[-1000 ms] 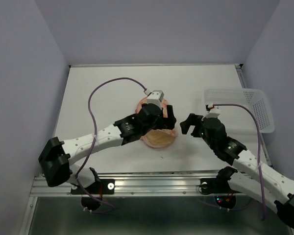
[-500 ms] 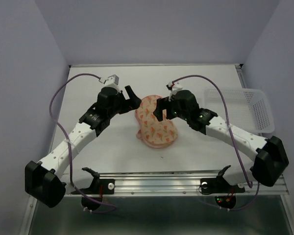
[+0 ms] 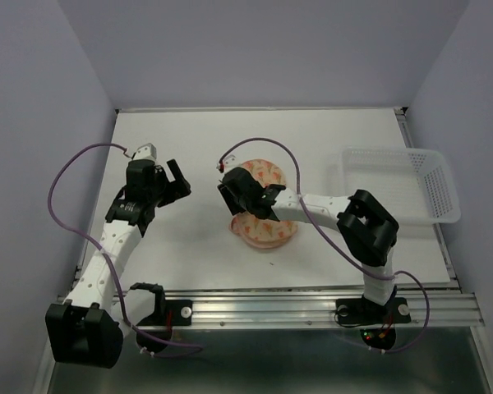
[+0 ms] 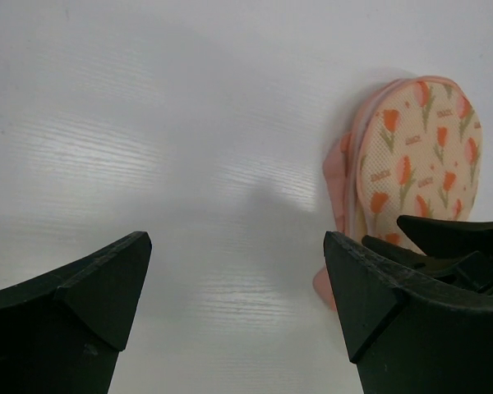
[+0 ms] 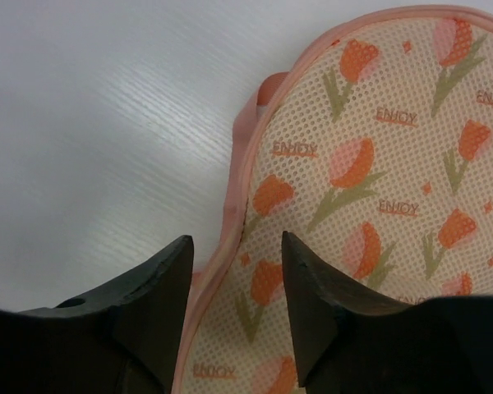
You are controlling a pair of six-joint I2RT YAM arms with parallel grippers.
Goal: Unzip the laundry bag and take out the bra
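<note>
The laundry bag (image 3: 265, 231) lies mid-table, a peach mesh pouch with orange tulips and a pink zip edge. It fills the right wrist view (image 5: 378, 180) and shows at the right of the left wrist view (image 4: 411, 156). My right gripper (image 3: 233, 199) reaches across to the bag's left side. Its jaws (image 5: 237, 246) stand half-narrowed astride the pink zip edge, with a gap still showing on both sides. My left gripper (image 3: 181, 182) hangs wide open over bare table (image 4: 238, 246), left of the bag and apart from it. The bra is hidden.
A clear plastic mesh basket (image 3: 394, 153) stands at the right edge of the white table. Purple cables loop above both arms. The right arm's forearm lies across the bag's middle.
The left gripper has drawn back to the left, away from the bag. The right gripper has crossed to the bag's left edge, and its jaws have narrowed around the zip edge.
</note>
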